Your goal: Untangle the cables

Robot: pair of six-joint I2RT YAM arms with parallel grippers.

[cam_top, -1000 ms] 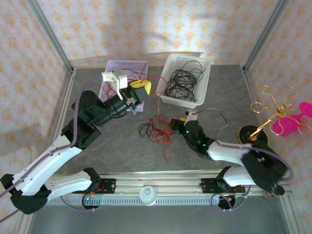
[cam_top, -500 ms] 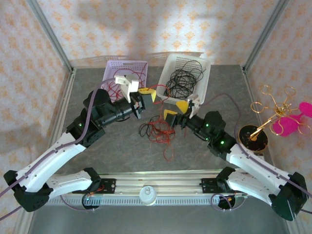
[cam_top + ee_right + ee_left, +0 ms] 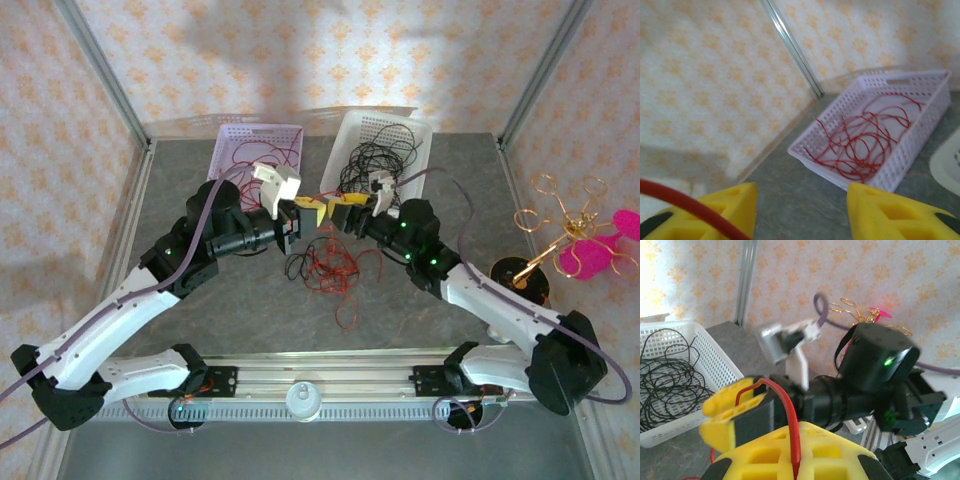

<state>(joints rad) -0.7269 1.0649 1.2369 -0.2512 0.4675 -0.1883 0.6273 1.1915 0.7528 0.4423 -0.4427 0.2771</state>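
Worktop (image 3: 250, 310): grey, mottled, enclosed by patterned walls with metal corner posts.

Cables (image 3: 325, 268): loose bunch of thin red and black strands, looped and intertwined, lying on the worktop near its middle, in front of both baskets and below the two end effectors. One red loop trails toward the near edge.

Red wire (image 3: 790, 415): a single strand lifted off the worktop. In the left wrist view it arches over and runs down into the seam of the yellow fingers. In the right wrist view it (image 3: 685, 202) crosses the lower left corner over one yellow finger.

Left end effector (image 3: 308, 208): raised above the bunch and pointing toward the right arm. Its yellow fingers are pressed together on the red wire (image 3: 795, 440).

Right end effector (image 3: 345, 200): raised, facing the left one tip to tip, just beside it. Its fingers are spread wide with a clear gap between them (image 3: 800, 210); whether the red wire touches the finger it crosses cannot be told.

Lilac basket (image 3: 255, 127): at the far left of the worktop, holding loose red wires (image 3: 860, 140).

White basket (image 3: 380, 116): far centre, just beside the lilac one, holding coiled black wires (image 3: 375, 165).

Gold wire stand (image 3: 560, 220): at the right edge, on a dark round base, well apart from the cables.

Pink object (image 3: 605, 250): at the stand's right side; its kind cannot be told.
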